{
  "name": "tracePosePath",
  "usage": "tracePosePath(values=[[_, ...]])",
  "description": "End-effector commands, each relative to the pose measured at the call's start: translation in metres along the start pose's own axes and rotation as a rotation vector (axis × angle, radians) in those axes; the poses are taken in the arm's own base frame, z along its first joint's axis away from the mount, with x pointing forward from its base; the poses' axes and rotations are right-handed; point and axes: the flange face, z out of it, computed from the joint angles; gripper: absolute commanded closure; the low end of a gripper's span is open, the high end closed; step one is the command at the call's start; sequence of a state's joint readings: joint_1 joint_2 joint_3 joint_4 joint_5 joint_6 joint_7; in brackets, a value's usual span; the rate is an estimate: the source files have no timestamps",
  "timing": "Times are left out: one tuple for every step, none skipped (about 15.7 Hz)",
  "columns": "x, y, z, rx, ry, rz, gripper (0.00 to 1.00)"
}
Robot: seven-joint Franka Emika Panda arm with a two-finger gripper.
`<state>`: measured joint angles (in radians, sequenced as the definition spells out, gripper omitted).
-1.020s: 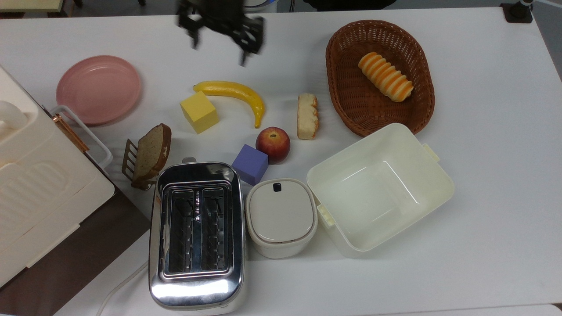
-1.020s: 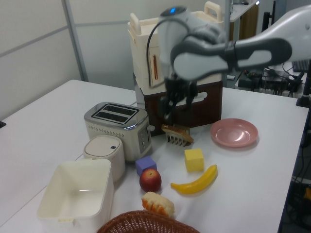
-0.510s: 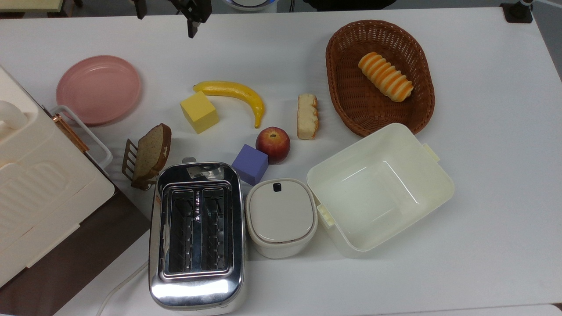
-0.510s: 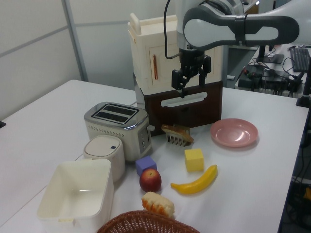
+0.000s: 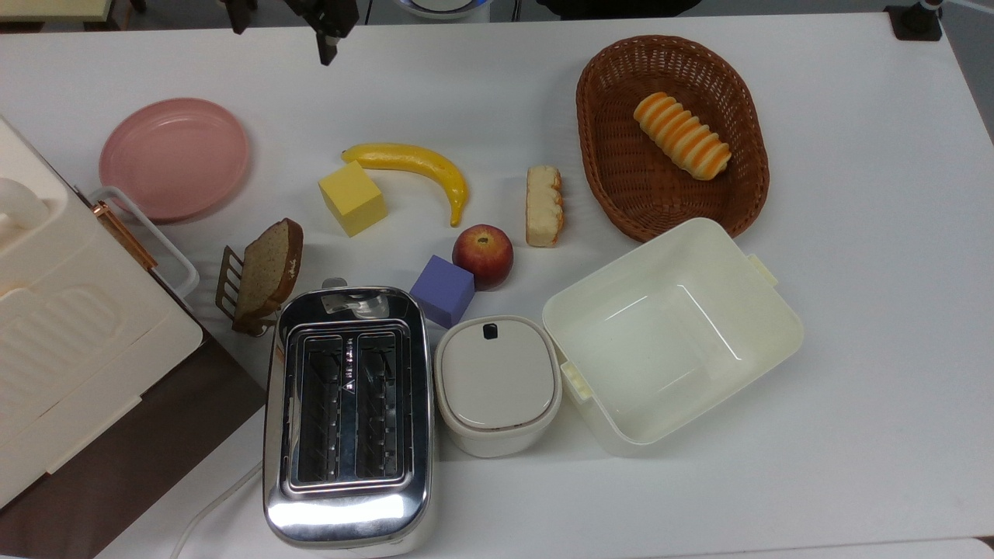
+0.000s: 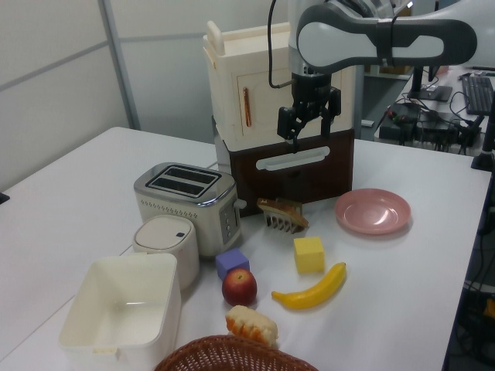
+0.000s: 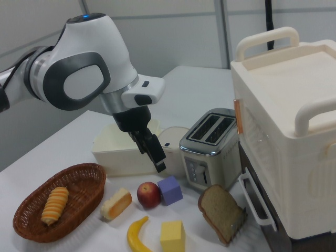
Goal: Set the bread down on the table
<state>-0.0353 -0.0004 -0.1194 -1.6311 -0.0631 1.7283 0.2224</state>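
Observation:
The bread [image 5: 543, 206] is a pale cream slice with a lumpy tan edge. It lies on the white table [image 5: 854, 310] between the banana and the wicker basket, and is also seen as the bread [image 6: 251, 325] and the bread [image 7: 116, 203]. My gripper [image 5: 279, 27] hangs high over the table's far edge, at the top view's upper left, well away from the bread. In the left view my gripper [image 6: 308, 127] is open and holds nothing, in front of the cream cabinet. My gripper [image 7: 155, 155] points down above the table's far edge.
A wicker basket [image 5: 602, 155] holds an orange-striped roll [image 5: 682, 136]. Around the bread lie a banana [image 5: 419, 167], yellow cube [image 5: 352, 198], apple [image 5: 482, 255] and purple cube [image 5: 443, 290]. Nearer stand a toaster [image 5: 347, 415], a lidded pot [image 5: 497, 384] and an open box [image 5: 765, 318]; a pink plate [image 5: 174, 157] and a brown slice [image 5: 268, 270] lie at the top view's left.
My gripper has risen and pulled back from over the banana area toward the table's far edge, at the top view's upper left. The bread and the other objects have not moved.

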Motion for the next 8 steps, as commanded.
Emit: tracePosePath(values=[[-0.006, -0.002, -0.005, 0.064, -0.026, -0.012, 0.00], [-0.006, -0.004, -0.005, 0.076, -0.028, -0.023, 0.00], [-0.006, -0.006, -0.003, 0.098, -0.034, -0.040, 0.00], [-0.007, -0.008, -0.003, 0.125, -0.040, -0.047, 0.00], [-0.008, -0.010, -0.004, 0.149, -0.046, -0.052, 0.00], [-0.009, -0.015, -0.001, 0.160, -0.061, -0.063, 0.00], [-0.012, -0.020, 0.003, 0.159, -0.081, -0.087, 0.00], [-0.013, -0.027, 0.005, 0.157, -0.088, -0.112, 0.00]])
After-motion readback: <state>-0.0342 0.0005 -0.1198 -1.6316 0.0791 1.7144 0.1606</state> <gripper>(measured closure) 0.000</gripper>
